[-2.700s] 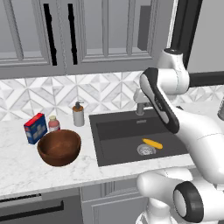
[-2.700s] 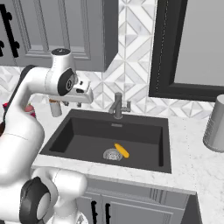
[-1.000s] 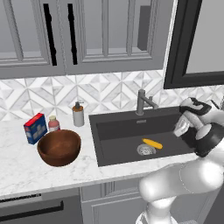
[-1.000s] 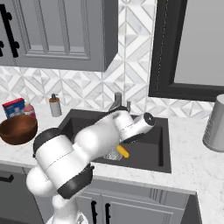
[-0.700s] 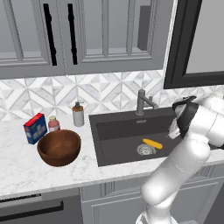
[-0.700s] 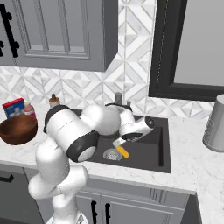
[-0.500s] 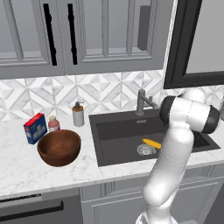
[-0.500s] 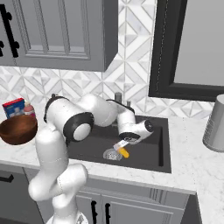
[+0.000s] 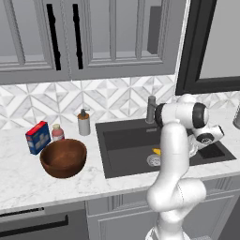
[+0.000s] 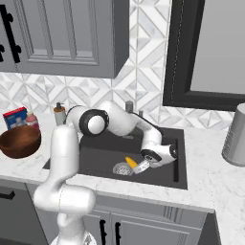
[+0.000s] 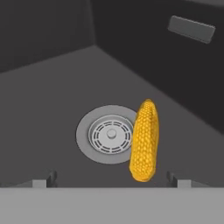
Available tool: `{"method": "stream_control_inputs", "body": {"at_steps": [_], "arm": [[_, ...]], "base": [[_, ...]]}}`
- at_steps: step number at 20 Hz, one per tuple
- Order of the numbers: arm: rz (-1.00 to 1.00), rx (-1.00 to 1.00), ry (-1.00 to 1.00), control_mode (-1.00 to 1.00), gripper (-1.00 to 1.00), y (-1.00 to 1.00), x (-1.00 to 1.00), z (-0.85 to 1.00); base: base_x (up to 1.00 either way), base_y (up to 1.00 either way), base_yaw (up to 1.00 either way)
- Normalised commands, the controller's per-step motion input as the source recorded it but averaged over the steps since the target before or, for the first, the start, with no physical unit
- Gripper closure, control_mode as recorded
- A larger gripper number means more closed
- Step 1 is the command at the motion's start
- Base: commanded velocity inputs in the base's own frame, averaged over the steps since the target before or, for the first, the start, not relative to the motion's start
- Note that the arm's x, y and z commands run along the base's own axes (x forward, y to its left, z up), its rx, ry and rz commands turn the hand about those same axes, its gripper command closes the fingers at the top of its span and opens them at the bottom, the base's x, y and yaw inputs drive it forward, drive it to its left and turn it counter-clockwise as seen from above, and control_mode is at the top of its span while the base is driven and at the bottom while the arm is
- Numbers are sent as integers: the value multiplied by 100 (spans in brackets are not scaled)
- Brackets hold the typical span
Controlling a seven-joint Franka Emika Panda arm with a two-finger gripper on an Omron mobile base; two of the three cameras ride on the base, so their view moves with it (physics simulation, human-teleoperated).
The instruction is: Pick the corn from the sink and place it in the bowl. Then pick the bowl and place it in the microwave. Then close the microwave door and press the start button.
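The yellow corn (image 11: 144, 140) lies on the floor of the dark sink (image 11: 52, 100), right beside the round steel drain (image 11: 109, 134). My gripper (image 11: 111, 180) hovers low over the drain, open, its two fingertips spread wide and nothing between them. From the right base view the gripper (image 10: 141, 166) points down at the corn (image 10: 130, 162) inside the sink (image 10: 100, 153). The corn (image 9: 156, 151) peeks out behind my arm in the left base view. The reddish-brown bowl (image 9: 63, 157) stands on the counter left of the sink (image 9: 126, 140), with nothing in it. The microwave and its door are out of view.
A grey faucet (image 9: 151, 108) rises behind the sink. A soap bottle (image 9: 84, 123), a small jar (image 9: 57, 132) and a red-blue box (image 9: 37, 137) stand behind the bowl. A steel canister (image 10: 235, 135) sits on the right counter. A black-framed panel (image 10: 210, 48) hangs above it.
My arm has folded over and the hand has dropped from above the sink's left side down into the basin, close to the corn. The jaws stayed open; the corn and bowl have not moved.
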Motion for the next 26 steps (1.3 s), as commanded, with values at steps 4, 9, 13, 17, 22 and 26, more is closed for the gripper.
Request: {"method": "stream_control_inputs", "body": {"at_steps": [4, 9, 13, 17, 22, 26], "arm": [[1, 1, 3, -100, -100, -12, 37, -18], [6, 0, 4, -100, -100, 20, 41, -48], [0, -4, 6, -100, -100, 33, 43, -64], [0, 0, 1, -100, -100, 0, 39, -38], [1, -2, 0, -100, -100, 18, 10, -20], [1, -5, 0, -100, -100, 30, 31, -32]], "base": [[0, 0, 0], [0, 0, 0], [0, 0, 0], [0, 0, 0], [0, 0, 0], [0, 0, 0]]}}
